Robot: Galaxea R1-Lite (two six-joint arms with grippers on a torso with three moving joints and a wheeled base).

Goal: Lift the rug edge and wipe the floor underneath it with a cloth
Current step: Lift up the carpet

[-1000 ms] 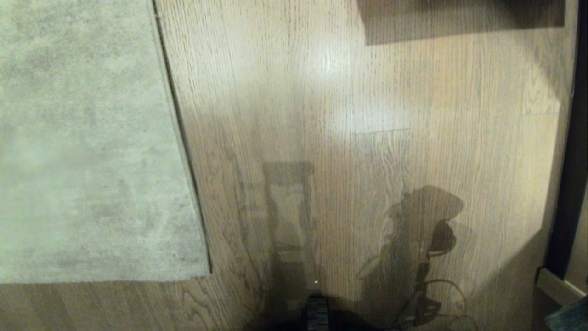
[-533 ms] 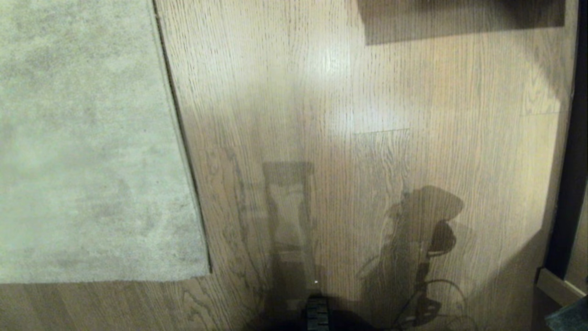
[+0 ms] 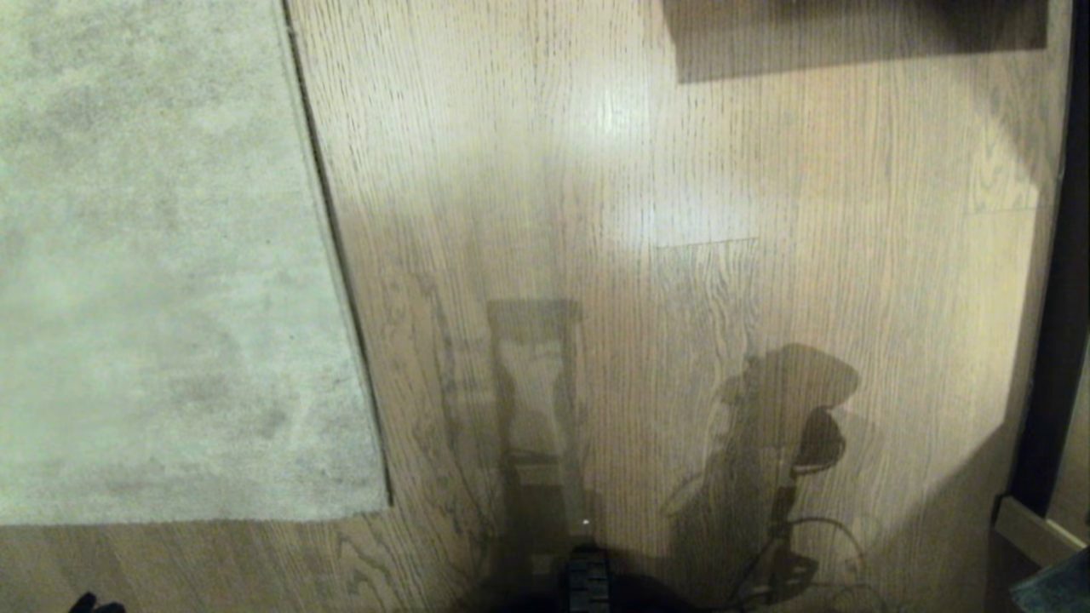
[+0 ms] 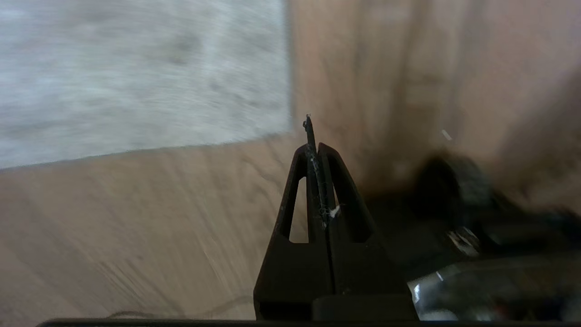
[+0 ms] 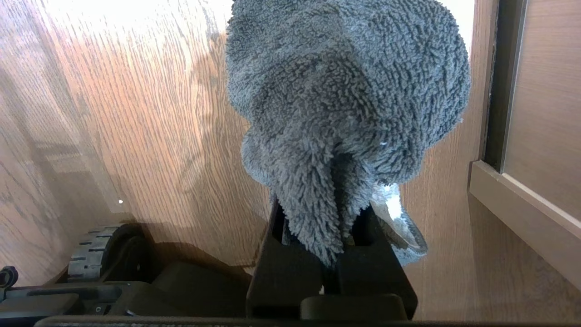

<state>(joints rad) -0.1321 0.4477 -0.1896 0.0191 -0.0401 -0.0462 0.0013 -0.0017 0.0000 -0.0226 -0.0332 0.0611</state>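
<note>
my right gripper clamps the cloth, high above the floor. my left gripper, jaws pressed together and empty, hangs near the rug edge, which lies flat.

Floor wood-grain, slight sheen; rug matt short-pile; cloth fuzzy, soft.

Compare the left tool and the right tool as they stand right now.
The left tool is shut on nothing, its fingers pressed together above the floor near the rug edge; the right tool is shut on the cloth. The left tool just peeks into the head view's lower left corner; the right tool stays outside it. Both are black and closed.
</note>
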